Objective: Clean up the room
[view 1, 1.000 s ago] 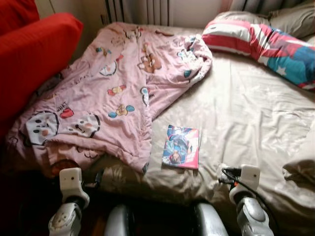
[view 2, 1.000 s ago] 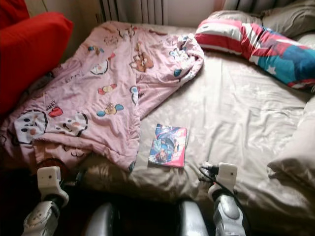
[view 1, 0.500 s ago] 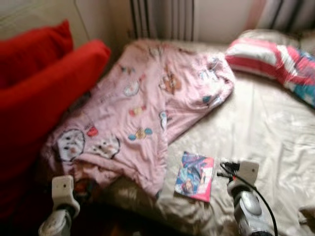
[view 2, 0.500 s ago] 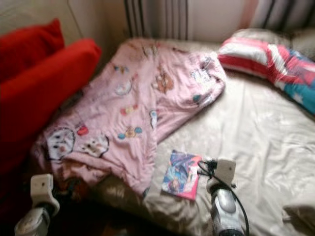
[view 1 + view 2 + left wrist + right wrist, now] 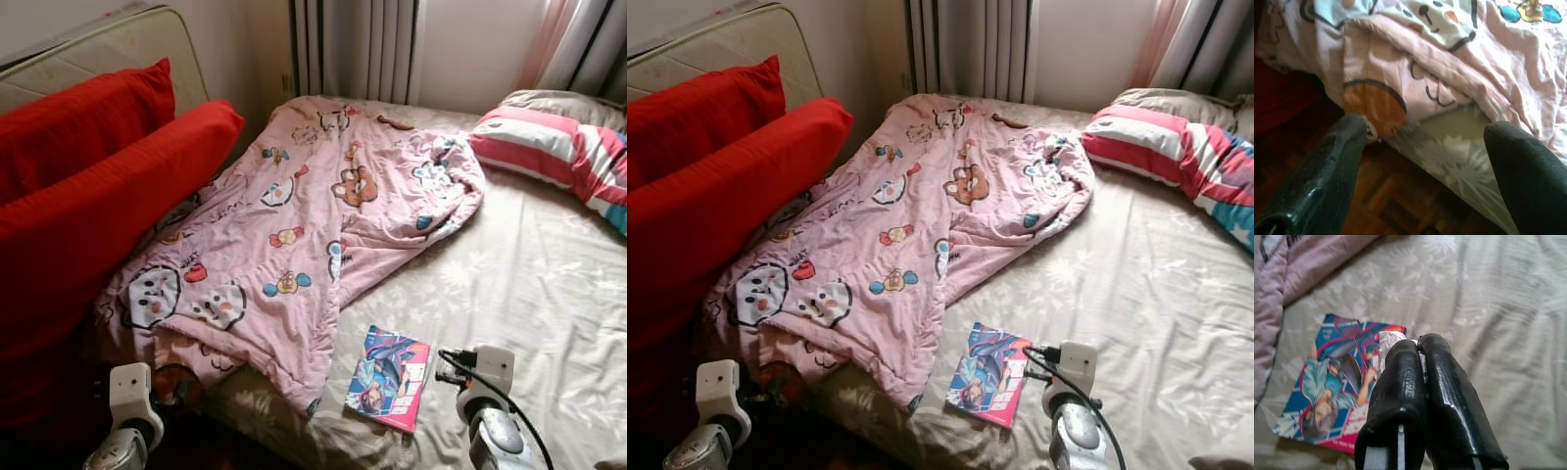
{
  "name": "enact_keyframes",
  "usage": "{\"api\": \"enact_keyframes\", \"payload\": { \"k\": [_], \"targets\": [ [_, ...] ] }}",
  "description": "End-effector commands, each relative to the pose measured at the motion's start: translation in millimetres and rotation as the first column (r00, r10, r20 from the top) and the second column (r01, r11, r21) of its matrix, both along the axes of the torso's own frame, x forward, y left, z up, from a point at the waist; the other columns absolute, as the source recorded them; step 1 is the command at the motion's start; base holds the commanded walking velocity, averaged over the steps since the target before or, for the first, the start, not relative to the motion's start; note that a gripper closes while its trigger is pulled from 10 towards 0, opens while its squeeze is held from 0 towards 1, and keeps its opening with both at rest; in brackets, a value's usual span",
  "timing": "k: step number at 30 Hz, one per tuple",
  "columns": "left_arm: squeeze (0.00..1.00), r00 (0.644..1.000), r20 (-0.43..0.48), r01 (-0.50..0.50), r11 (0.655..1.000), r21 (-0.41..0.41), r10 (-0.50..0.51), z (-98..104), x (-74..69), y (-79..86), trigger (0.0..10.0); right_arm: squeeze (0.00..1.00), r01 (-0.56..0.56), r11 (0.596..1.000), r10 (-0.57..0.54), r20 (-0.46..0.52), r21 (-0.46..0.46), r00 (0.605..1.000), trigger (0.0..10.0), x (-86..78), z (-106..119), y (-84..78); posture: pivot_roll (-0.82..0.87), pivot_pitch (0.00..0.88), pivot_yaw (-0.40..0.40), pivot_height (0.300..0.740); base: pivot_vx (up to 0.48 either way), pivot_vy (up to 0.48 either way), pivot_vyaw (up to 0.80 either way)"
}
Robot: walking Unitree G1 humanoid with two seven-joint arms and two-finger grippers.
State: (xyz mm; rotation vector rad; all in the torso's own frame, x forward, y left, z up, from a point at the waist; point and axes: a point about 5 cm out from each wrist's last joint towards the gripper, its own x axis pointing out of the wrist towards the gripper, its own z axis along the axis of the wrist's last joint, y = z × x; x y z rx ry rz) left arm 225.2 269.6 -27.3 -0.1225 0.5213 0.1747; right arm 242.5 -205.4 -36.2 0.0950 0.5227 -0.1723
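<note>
Inspection of the bed [image 5: 549, 284], covered in a beige floral sheet: a colourful glossy comic book [image 5: 388, 377] lies flat near the foot edge, just beside the lower corner of a crumpled pink quilt printed with cartoon animals [image 5: 294, 235].

Change noted: over the last second the head camera has lifted and swung, so two red cushions [image 5: 88, 186] and the padded headboard [image 5: 118, 49] now show on the robot's left; the bedding itself has not moved. The right arm has come forward, and the right gripper [image 5: 1420, 350] now hangs beside the book's right edge. Its fingers [image 5: 1442, 382] are pressed together, with a scrap of something white, possibly crumpled paper, between the tips; what it is cannot be told.

The left gripper [image 5: 1425, 142] hovers low by the bed's edge above the wooden floor [image 5: 1376, 196], fingers [image 5: 1327, 166] spread wide and holding nothing.

Judgement: the book appears the likely next item, yet the right fingers must part first.
</note>
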Motion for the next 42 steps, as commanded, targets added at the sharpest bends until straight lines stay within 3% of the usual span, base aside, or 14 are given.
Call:
{"api": "enact_keyframes", "payload": {
  "k": [1, 9, 17, 24, 30, 42],
  "targets": [
    [0.00, 0.999, -0.037, -0.021, 1.000, -0.012, 0.021, -6, -5.1, -1.7, 10.0, 0.00, -0.005, 1.000, 0.005, -0.051, -0.008, 0.999, 10.0, -7.3, -7, -0.8, 0.04, 0.034, -0.002, 0.740, 0.000, 0.000, 0.00],
    [0.00, 0.996, -0.093, -0.015, 0.999, -0.034, 0.012, -15, -11.0, -9.8, 10.0, 0.00, 0.011, 1.000, -0.011, -0.075, -0.003, 0.997, 10.0, -9.4, -9, -2.4, 0.03, 0.035, -0.017, 0.740, 0.000, 0.000, 0.00],
    [0.00, 0.982, -0.187, -0.040, 0.999, -0.031, 0.034, -25, -26.5, -3.5, 10.0, 0.00, 0.012, 1.000, -0.013, -0.129, -0.013, 0.992, 10.0, -16.7, -15, -6.2, 0.05, 0.025, -0.028, 0.740, 0.000, 0.000, 0.00],
    [0.00, 0.959, -0.281, -0.058, 0.998, -0.040, 0.044, -35, -35.9, -10.0, 10.0, 0.00, 0.009, 1.000, -0.012, -0.210, -0.015, 0.978, 10.0, -30.1, -23, -13.0, 0.04, 0.000, 0.029, 0.740, 0.000, 0.000, 0.00],
    [0.00, 0.943, -0.330, -0.062, 0.997, -0.048, 0.043, -44, -48.6, -15.1, 10.0, 0.00, 0.020, 1.000, -0.023, -0.264, -0.014, 0.964, 10.0, -41.8, -31, -11.9, 0.00, 0.000, 0.017, 0.740, 0.000, 0.000, 0.00],
    [0.00, 0.929, -0.367, -0.071, 0.995, -0.068, 0.041, -54, -68.6, -22.1, 10.0, 0.00, -0.013, 1.000, 0.011, -0.275, -0.008, 0.961, 10.0, -42.7, -32, -12.4, -0.01, 0.000, -0.011, 0.740, 0.000, 0.000, 0.00]
  ]
}}
